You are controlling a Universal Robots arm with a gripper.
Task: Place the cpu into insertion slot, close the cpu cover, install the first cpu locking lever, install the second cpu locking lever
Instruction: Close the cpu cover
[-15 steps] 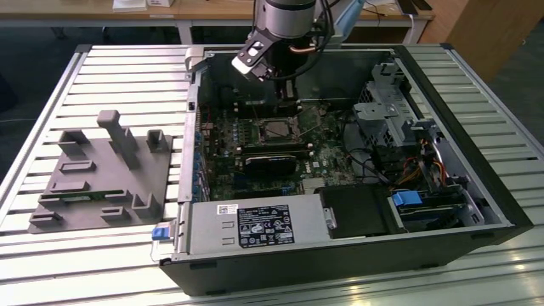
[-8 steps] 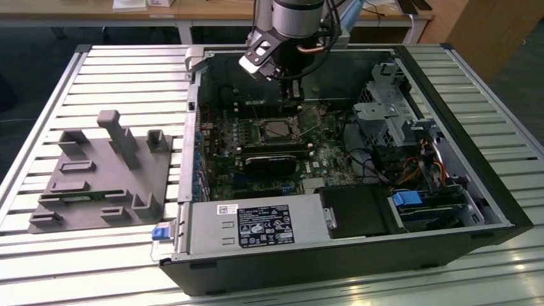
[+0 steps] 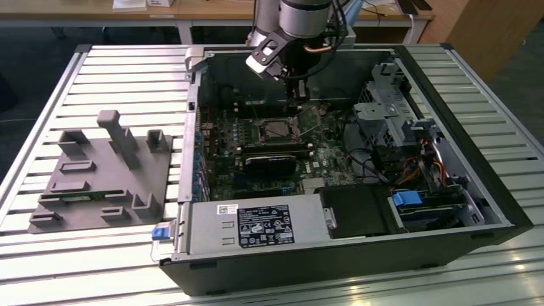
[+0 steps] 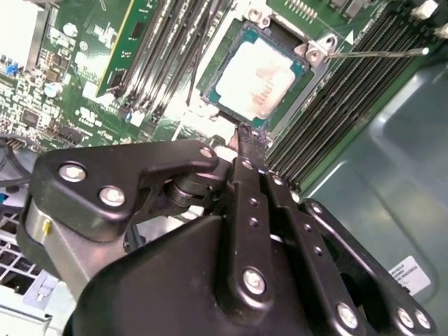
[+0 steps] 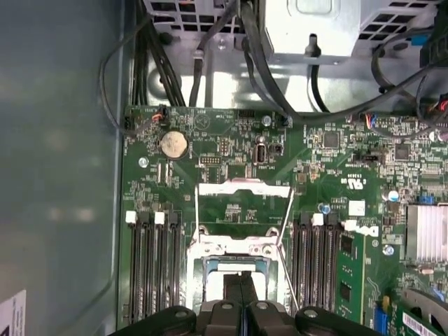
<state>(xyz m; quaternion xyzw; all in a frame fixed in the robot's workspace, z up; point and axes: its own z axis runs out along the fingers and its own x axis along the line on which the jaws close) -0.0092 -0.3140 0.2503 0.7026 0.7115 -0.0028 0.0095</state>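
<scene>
Grey moulded fixture (image 3: 102,172) at the exterior view's left; open computer case (image 3: 340,268) across centre and right. Silvery cpu (image 4: 259,70) seated in insertion slot (image 5: 210,246) on green board (image 3: 327,162) at upper centre; gripper (image 4: 248,143) pressed together, tip just beside cpu's edge in the second wrist view.

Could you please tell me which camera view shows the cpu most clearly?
The second wrist view: the cpu lies in plain sight just beyond the gripper, its silvery top almost wholly visible. The exterior view shows it as a small square; in the first wrist view the gripper hides part of it.
</scene>
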